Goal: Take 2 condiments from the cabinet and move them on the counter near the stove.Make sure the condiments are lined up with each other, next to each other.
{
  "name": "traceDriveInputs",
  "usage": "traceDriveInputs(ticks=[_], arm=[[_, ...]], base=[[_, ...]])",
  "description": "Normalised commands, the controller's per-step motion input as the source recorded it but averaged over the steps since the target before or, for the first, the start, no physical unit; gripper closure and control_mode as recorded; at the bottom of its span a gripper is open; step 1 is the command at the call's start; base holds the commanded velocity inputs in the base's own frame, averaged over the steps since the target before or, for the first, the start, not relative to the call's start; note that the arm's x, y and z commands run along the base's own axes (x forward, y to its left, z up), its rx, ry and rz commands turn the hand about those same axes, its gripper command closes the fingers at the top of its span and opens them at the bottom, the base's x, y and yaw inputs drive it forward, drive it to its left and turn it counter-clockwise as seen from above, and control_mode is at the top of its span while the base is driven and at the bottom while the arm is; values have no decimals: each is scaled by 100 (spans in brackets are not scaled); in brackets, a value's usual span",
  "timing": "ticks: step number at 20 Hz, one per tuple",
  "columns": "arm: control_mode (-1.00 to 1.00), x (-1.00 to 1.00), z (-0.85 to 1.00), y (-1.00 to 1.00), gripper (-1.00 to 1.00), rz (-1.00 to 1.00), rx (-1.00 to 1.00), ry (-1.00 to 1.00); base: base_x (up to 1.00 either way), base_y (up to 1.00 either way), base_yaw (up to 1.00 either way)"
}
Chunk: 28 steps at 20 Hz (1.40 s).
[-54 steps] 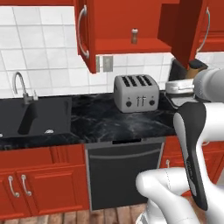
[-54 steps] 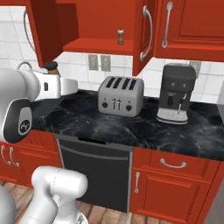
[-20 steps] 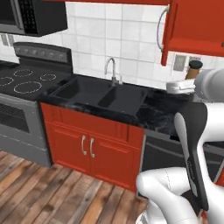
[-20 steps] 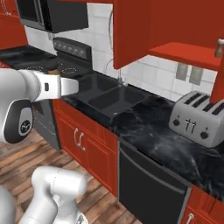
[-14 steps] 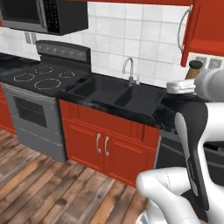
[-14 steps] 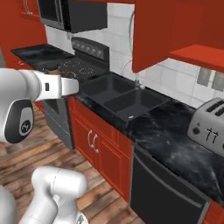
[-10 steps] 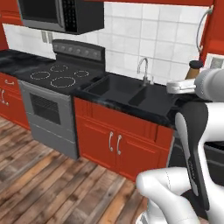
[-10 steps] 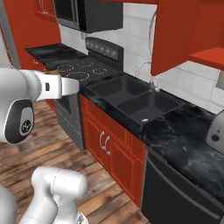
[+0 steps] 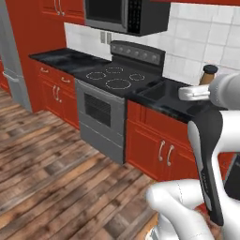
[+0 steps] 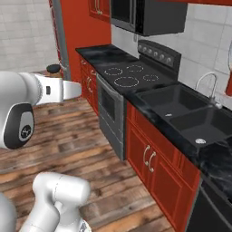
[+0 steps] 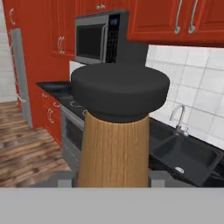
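The tool (image 11: 112, 177) is clamped on one dark-capped wooden mill (image 11: 114, 144), held upright. Far off, the stove (image 9: 117, 79) carries four ring burners; the double-looking sink (image 10: 190, 113) seems empty.

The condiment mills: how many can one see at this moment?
1. The dark-capped mill is held in the gripper, beside the sink. Another may be out of view.

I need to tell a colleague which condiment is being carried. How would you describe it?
Start at the stove under the microwave, then look right, past the sink, to the white arm. In its pincer stands a small brown wooden mill, upright, with a dark round cap.
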Motion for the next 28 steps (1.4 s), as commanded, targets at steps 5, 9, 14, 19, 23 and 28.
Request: traceDriveInputs(ticks=[5,9,14,19,23,28], arm=[[100,0,0,0,100,0,0,0],[100,0,0,0,100,0,0,0],[100,0,0,0,100,0,0,0],[100,0,0,0,100,0,0,0],[100,0,0,0,100,0,0,0],[100,0,0,0,100,0,0,0]], base=[[60,65,49],[100,57,40],[100,52,35],[100,3,18],[100,0,0],[100,0,1]])
